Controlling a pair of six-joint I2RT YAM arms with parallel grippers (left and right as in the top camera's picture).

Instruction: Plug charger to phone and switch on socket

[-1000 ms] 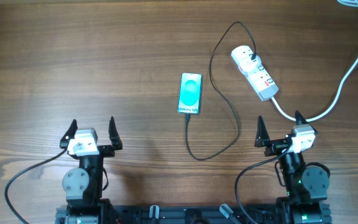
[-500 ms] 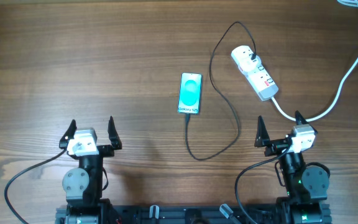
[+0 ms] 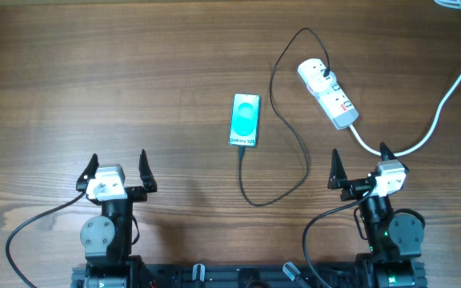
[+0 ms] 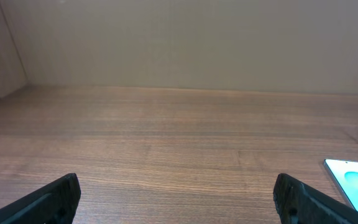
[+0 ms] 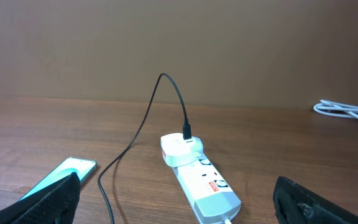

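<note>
Overhead view: I see the phone (image 3: 245, 120) lying flat on the wooden surface (image 3: 94, 72), screen up and lit cyan. The socket (image 3: 328, 94) lies to the right-arm side of the phone, set at an angle and well apart from it. The charger (image 3: 298, 148) leaves a plug in the socket, arcs beyond the phone, passes between phone and socket, then curls back. Its tip meets the phone's short edge nearest the arms; I cannot tell whether it is seated. I cannot read the position of the socket's red switches. A thick white cord (image 3: 446, 96) exits the socket end farthest from the phone.

The left pincer (image 3: 118, 157) sits nearer the arms than the phone, on its left-arm side, fingers spread, holding nothing. The right pincer (image 3: 358, 150) sits on the phone's right-arm side, also spread and empty.
</note>
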